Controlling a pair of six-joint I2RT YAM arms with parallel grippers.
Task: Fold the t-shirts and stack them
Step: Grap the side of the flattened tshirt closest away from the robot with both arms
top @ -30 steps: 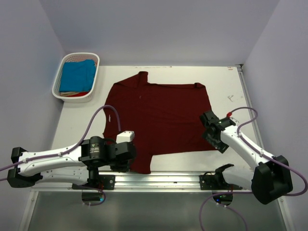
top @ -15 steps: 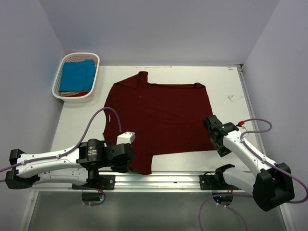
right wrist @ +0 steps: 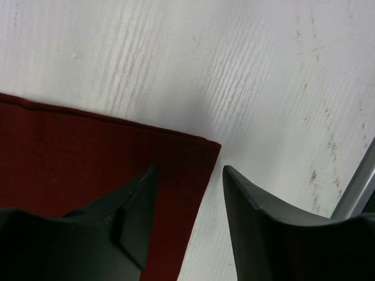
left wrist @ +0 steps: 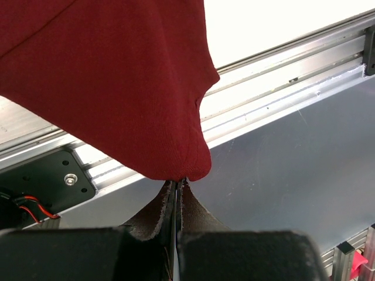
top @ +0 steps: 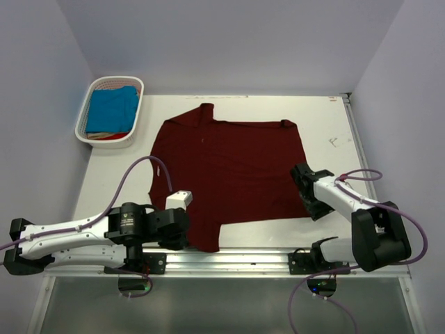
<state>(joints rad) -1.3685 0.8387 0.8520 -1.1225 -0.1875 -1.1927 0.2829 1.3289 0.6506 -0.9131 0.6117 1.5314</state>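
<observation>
A dark maroon t-shirt (top: 229, 170) lies spread flat on the white table (top: 327, 125). My left gripper (top: 178, 235) is at its near-left corner, shut on a pinch of the cloth. In the left wrist view the maroon t-shirt (left wrist: 117, 76) hangs from the shut left gripper (left wrist: 177, 182) over the table's front rail. My right gripper (top: 313, 202) is down at the shirt's near-right corner, open. In the right wrist view that gripper (right wrist: 190, 170) straddles the hem of the maroon cloth (right wrist: 88, 170): one finger over cloth, the other over bare table. A turquoise t-shirt (top: 111, 110) lies in the basket.
A white slatted basket (top: 104, 141) stands at the far left corner of the table. An aluminium rail (top: 243, 259) runs along the near edge, also seen as the rail (left wrist: 281, 70) in the left wrist view. Pale walls close in the left, back and right.
My right gripper has dropped toward the shirt's near-right corner and its jaws have narrowed. The left arm has stayed in place, still gripping the cloth.
</observation>
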